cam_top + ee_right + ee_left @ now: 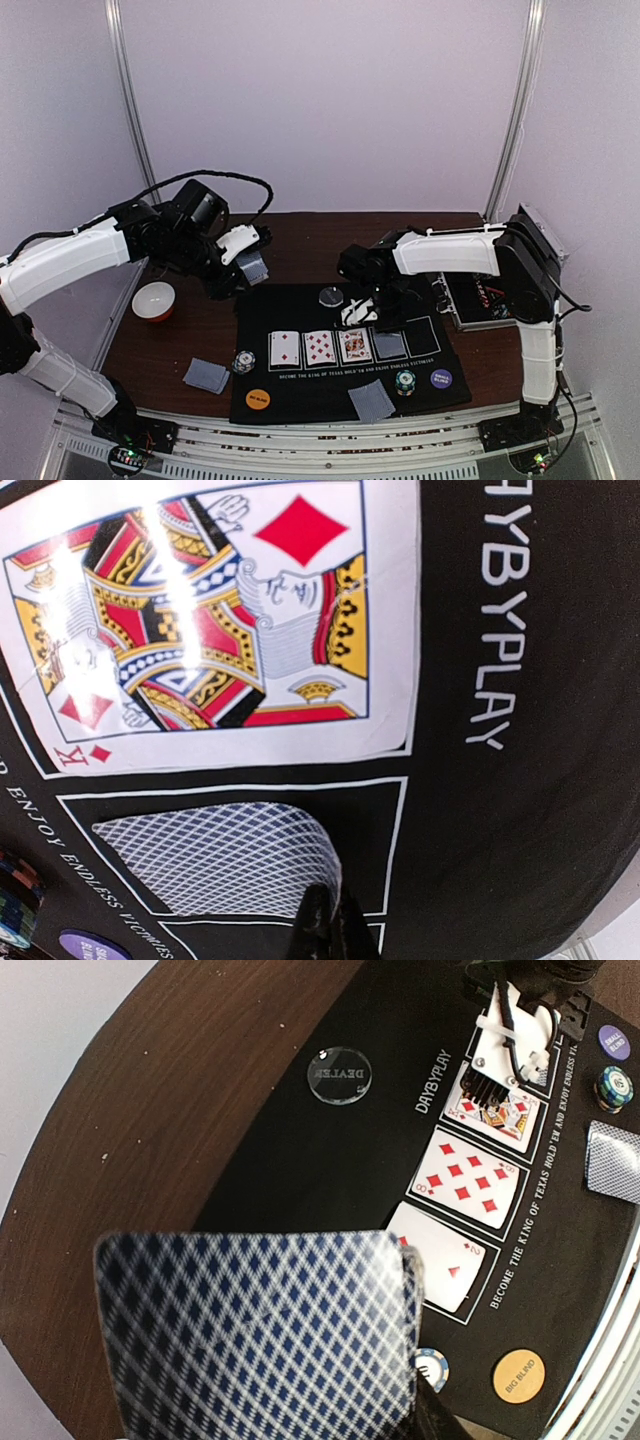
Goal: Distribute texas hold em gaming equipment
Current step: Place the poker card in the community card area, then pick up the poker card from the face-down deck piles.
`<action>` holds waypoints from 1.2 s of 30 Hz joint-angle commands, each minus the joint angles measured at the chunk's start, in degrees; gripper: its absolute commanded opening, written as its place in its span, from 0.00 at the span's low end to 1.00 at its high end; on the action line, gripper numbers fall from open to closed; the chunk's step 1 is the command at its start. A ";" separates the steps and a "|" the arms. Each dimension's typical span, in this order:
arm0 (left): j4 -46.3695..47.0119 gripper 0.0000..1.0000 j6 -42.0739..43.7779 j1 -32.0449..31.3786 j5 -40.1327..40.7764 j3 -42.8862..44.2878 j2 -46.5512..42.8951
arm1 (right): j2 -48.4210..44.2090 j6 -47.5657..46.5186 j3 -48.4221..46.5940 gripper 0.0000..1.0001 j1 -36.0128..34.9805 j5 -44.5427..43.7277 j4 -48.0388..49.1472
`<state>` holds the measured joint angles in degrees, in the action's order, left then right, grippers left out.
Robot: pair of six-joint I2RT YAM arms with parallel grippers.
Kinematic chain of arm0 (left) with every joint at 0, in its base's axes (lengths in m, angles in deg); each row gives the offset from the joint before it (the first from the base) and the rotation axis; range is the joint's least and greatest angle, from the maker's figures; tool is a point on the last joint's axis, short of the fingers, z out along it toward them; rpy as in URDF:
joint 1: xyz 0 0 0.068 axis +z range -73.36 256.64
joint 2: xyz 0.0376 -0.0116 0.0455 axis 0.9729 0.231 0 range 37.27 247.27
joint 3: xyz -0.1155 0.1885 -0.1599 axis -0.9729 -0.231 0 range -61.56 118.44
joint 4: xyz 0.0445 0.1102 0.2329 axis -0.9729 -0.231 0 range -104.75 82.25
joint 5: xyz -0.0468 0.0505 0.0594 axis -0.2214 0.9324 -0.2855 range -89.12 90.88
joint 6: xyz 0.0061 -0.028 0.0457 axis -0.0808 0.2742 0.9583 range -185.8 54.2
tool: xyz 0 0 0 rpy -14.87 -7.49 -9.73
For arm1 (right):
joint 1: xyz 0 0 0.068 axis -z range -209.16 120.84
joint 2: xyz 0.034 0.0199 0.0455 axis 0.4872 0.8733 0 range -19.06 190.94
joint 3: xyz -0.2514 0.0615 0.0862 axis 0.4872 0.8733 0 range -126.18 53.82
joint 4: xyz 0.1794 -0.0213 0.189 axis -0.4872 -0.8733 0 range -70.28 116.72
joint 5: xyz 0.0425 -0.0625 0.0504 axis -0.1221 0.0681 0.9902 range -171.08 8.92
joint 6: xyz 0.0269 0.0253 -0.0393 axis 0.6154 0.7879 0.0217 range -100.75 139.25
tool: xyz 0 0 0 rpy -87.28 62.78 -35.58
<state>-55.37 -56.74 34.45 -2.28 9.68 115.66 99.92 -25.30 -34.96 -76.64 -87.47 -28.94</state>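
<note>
My left gripper [251, 268] is shut on a stack of blue-grey-backed cards [265, 1335], held in the air above the mat's far left corner; the stack hides its fingers. On the mat lie a two of diamonds [285, 349], a diamond number card [319, 347] and a king of diamonds [210, 620], all face up. My right gripper [335, 928] is shut on the far right corner of a face-down card [215, 855] in the fourth outline, and that corner curls up. The dealer disc [340, 1075] lies on the mat's far side.
Near the mat's front edge are an orange blind disc [258, 398], a purple blind disc [441, 379], chip stacks [243, 361] [405, 382] and a face-down card pile [371, 400]. Another pile [206, 375] lies on the wood. A red-and-white bowl [153, 300] sits left, a silver case [480, 295] right.
</note>
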 commanded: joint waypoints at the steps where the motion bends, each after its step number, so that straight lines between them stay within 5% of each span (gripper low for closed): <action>1: 2.09 0.41 -0.29 0.17 0.29 -0.40 -0.87 | 1.26 2.90 -0.65 0.00 0.27 -1.14 -0.94; 16: 2.00 0.41 -0.33 0.16 0.26 -0.49 -1.28 | -2.71 8.88 -1.07 0.49 0.22 -7.30 5.37; 22: 2.09 0.41 -0.12 0.18 0.18 -0.57 -1.81 | -15.49 18.00 3.22 0.96 1.52 -9.43 27.63; 26: 2.16 0.41 0.37 0.17 -0.10 -0.37 -2.09 | -23.33 33.15 3.25 1.00 3.81 4.79 38.28; 31: 2.11 0.41 0.75 0.08 -0.68 -0.16 -2.43 | -25.54 51.50 8.07 1.00 4.64 40.26 58.60; 36: 2.09 0.41 0.96 0.07 -1.36 0.07 -2.71 | -18.61 68.29 7.56 1.00 2.60 47.14 73.00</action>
<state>-55.37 -56.63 34.45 -2.57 9.35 114.51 74.22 25.93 -28.18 -72.27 -54.67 31.19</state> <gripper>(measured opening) 0.410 0.999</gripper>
